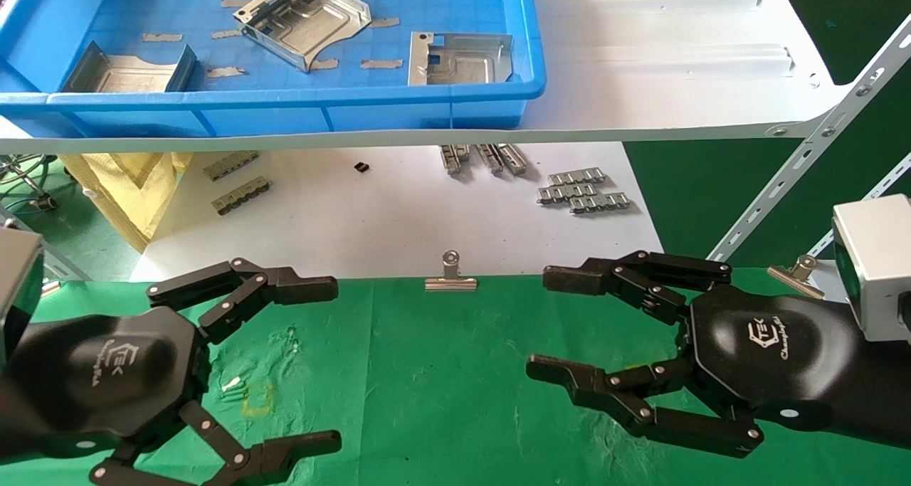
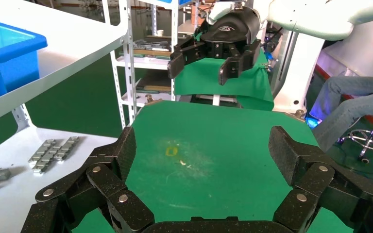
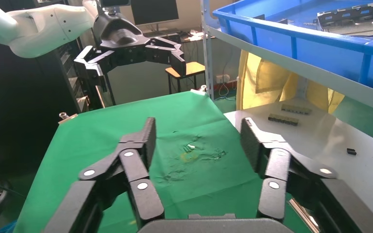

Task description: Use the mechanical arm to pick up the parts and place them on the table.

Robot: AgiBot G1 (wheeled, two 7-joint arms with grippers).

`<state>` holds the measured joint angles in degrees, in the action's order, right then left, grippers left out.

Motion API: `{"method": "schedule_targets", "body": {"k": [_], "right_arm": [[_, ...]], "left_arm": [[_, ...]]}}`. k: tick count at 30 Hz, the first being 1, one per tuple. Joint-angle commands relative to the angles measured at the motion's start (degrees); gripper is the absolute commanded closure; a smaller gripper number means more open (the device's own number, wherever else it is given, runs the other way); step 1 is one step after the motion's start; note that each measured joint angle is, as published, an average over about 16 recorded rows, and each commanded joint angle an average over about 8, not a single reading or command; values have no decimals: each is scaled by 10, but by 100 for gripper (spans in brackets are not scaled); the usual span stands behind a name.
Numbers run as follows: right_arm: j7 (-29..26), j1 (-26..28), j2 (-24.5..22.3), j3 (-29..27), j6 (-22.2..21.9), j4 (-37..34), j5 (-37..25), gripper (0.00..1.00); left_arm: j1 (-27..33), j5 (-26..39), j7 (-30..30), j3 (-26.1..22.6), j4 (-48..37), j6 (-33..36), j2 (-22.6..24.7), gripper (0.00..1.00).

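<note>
Three silver-grey sheet-metal parts lie in the blue bin on the white shelf: one tilted in the middle (image 1: 302, 20), one at the right (image 1: 459, 59), one at the left front (image 1: 128, 70). My left gripper (image 1: 320, 365) hovers open over the left of the green table (image 1: 441, 372), with nothing between its fingers. Over the table's right side my right gripper (image 1: 544, 322) is open and empty too. A small yellow square outline (image 1: 257, 399) marks the cloth near the left gripper. In the right wrist view one part (image 3: 352, 17) shows in the bin.
The blue bin (image 1: 285, 105) sits on the white shelf board (image 1: 640, 87) above and behind the table. Small grey ridged strips (image 1: 583, 189) lie on the white surface below. A silver binder clip (image 1: 450, 276) grips the cloth's back edge. A slotted shelf post (image 1: 818, 144) slants at right.
</note>
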<state>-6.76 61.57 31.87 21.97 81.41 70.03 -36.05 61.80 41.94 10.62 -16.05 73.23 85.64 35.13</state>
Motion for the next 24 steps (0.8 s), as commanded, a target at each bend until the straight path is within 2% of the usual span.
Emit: {"method": "schedule_targets", "body": {"k": [1, 24], "right_arm": [[0, 0, 0, 0, 0, 0, 0, 100], [0, 0, 0, 0, 0, 0, 0, 100]], "left_arm": [[0, 0, 0, 0, 0, 0, 0, 0], [9, 1, 2, 1, -2, -4, 1, 0]]}}
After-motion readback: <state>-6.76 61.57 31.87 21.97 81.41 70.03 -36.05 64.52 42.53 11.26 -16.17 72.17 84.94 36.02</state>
